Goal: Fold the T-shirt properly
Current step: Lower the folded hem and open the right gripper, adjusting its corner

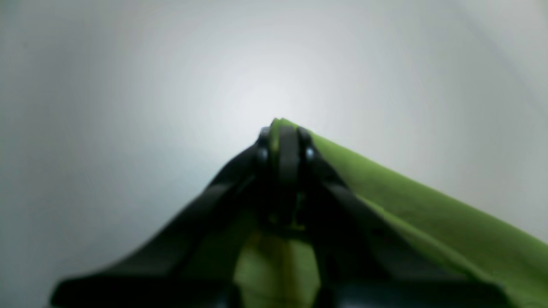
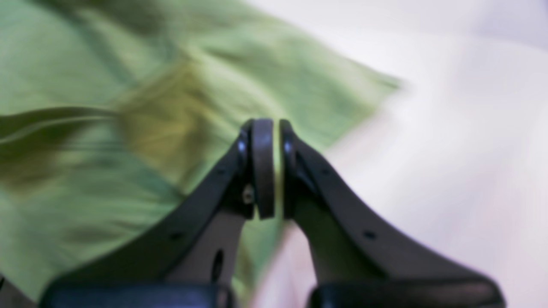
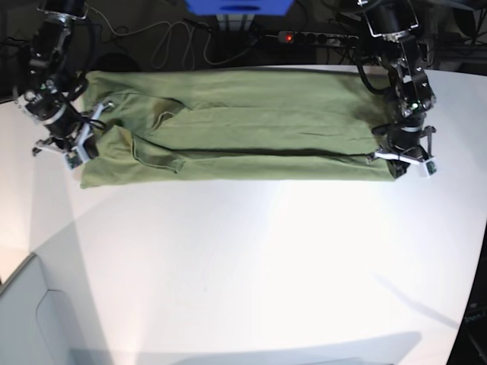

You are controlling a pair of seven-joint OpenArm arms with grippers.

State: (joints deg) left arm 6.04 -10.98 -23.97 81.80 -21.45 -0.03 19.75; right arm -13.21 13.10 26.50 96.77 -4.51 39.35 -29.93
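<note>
The olive-green T-shirt (image 3: 243, 129) lies lengthwise across the far part of the white table (image 3: 251, 258), its long sides folded in to form a band. My left gripper (image 3: 401, 157) is at the band's right end. In the left wrist view it (image 1: 282, 137) is shut on a raised edge of the T-shirt (image 1: 428, 214). My right gripper (image 3: 76, 144) is over the left end, by the sleeve. In the right wrist view it (image 2: 276, 128) is shut to a thin slit above the blurred T-shirt (image 2: 128, 107), with no cloth seen pinched.
A power strip (image 3: 304, 36) with a red light, cables and a blue object (image 3: 240, 6) lie behind the table's far edge. The table's left corner edge runs near the bottom left (image 3: 30, 266).
</note>
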